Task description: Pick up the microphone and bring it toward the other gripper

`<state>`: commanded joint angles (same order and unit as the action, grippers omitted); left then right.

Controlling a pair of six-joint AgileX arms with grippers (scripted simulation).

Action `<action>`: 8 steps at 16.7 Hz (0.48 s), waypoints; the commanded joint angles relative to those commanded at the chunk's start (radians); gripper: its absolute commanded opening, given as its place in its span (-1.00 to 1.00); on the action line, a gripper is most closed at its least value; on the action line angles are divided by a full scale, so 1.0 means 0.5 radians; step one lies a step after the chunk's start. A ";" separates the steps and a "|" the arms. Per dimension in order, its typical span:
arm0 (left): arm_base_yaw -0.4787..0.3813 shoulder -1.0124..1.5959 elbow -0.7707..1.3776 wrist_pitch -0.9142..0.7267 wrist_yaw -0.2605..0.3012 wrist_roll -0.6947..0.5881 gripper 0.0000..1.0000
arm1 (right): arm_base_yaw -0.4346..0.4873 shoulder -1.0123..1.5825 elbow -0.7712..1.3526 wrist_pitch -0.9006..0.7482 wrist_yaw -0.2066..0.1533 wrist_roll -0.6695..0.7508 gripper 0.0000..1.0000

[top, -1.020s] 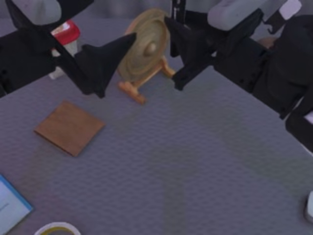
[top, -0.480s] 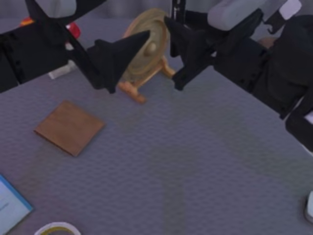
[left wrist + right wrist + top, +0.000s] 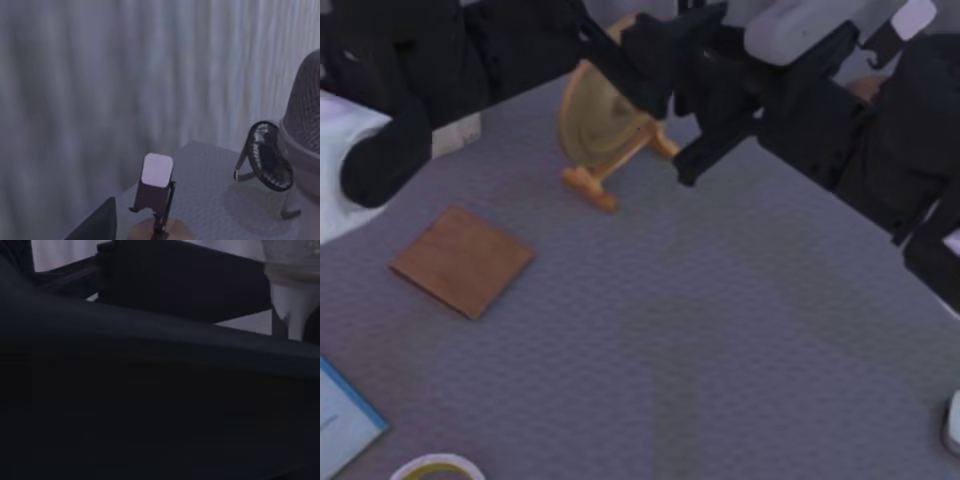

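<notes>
Beyond the flat brown wooden square tile (image 3: pixel 462 260), at the far centre, the black left gripper (image 3: pixel 642 55) hung just beside the black right gripper (image 3: pixel 705 115). Neither one's grip could be told. The silver-grey mesh-headed microphone (image 3: pixel 305 120) sat close by the left wrist. It was likely light, rigid and best clamped mid-handle.

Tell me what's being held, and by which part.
Cannot tell: the microphone shows only its mesh head, no fingers on it visible; the right wrist view is dark.
</notes>
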<state>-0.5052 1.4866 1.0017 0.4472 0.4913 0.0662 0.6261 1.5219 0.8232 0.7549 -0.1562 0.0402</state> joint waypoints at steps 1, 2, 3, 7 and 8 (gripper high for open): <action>-0.035 0.057 0.047 0.015 -0.033 -0.001 1.00 | 0.000 0.000 0.000 0.000 0.000 0.000 -1.00; -0.058 0.093 0.078 0.025 -0.056 -0.003 1.00 | 0.000 0.000 0.000 0.000 0.000 0.000 -1.00; -0.069 0.108 0.092 0.030 -0.067 -0.003 1.00 | 0.000 0.000 0.000 0.000 0.000 0.000 -1.00; -0.069 0.109 0.092 0.030 -0.067 -0.003 0.85 | 0.000 0.000 0.000 0.000 0.000 0.000 -1.00; -0.069 0.109 0.092 0.030 -0.067 -0.003 0.70 | 0.000 0.000 0.000 0.000 0.000 0.000 -1.00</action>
<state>-0.5398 1.5410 1.0476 0.4621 0.4579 0.0646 0.6261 1.5219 0.8232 0.7549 -0.1562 0.0402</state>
